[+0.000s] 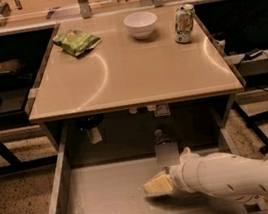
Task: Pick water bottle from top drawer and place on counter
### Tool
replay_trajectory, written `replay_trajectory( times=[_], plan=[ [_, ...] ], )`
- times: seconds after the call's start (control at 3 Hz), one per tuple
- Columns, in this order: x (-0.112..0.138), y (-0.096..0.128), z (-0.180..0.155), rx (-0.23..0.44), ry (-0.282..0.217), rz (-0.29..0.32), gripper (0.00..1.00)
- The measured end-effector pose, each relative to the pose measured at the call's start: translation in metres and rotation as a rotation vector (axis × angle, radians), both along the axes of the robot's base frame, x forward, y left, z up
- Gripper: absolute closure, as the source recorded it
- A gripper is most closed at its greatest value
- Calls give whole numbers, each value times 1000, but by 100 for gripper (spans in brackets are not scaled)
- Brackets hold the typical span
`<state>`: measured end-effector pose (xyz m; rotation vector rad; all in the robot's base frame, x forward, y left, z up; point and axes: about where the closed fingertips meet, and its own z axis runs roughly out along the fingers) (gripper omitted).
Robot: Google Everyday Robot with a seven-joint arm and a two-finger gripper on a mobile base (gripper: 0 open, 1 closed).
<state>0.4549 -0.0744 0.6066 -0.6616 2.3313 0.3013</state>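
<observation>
My end effector (pixel 156 184) sits low in the top drawer (pixel 104 205), how wide I cannot tell, and the water bottle (pixel 163 147) stands just beyond it, apparently ungrasped, so gripping, lifting and placing on the surface (pixel 129 74) above are all left to do.

One of each kind.
One claw (pixel 156 185) in one drawer (pixel 103 200); one bottle (pixel 164 147) just behind it; one bowl (pixel 140 24), can (pixel 183 23), bag (pixel 76 40) far beyond.

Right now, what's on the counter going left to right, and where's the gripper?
On the counter: bag → bowl → can. The gripper is down in the open drawer, nearer than the bottle at the back.
</observation>
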Motion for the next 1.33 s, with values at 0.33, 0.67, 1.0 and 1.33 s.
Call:
replay_trajectory(
  times=[0.33, 0.67, 1.0, 1.33],
  plan=[
    [0, 0, 1, 1, 0, 1, 29],
    [0, 0, 1, 1, 0, 1, 52],
    [0, 0, 1, 1, 0, 1, 74],
    [-1, 0, 3, 6, 2, 4, 98]
  ],
)
